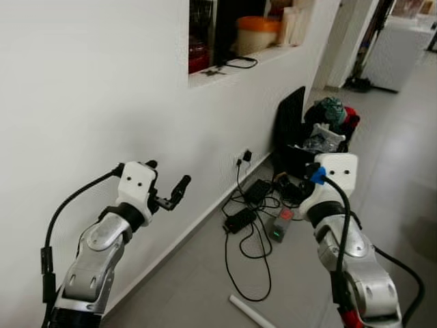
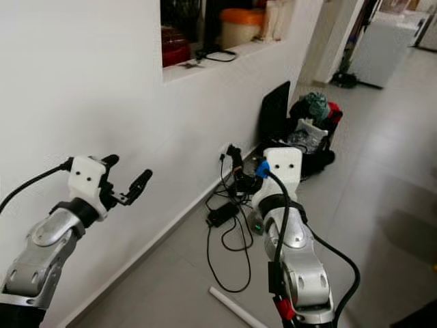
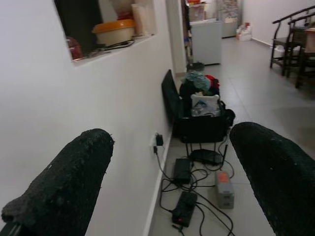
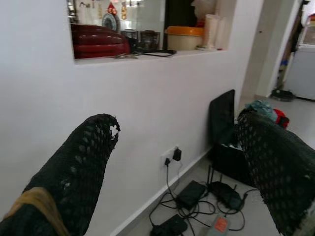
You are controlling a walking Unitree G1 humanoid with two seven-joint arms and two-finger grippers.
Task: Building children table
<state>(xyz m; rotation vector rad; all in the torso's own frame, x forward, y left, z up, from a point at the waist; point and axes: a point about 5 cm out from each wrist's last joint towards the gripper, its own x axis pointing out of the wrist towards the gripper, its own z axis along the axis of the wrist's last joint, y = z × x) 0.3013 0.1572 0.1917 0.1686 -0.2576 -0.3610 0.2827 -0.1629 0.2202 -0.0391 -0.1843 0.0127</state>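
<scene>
A white tube (image 1: 251, 311), possibly a table leg, lies on the grey floor between my two arms. My left gripper (image 1: 168, 174) is raised close to the white wall (image 1: 89, 89) and is open with nothing between its fingers (image 3: 69, 187). My right arm's white wrist block (image 1: 336, 173) is held up over the floor and partly hides its fingers in the eye views. In the right wrist view my right gripper (image 4: 177, 123) is open, its fingers (image 4: 83, 162) wide apart and empty.
Tangled cables, power adapters and a router (image 1: 254, 205) lie on the floor by the wall socket. An open black bag of clothes (image 1: 321, 130) stands beyond them. A wall ledge holds an orange-lidded tub (image 1: 256, 31). Dark chairs (image 3: 295, 44) stand far off.
</scene>
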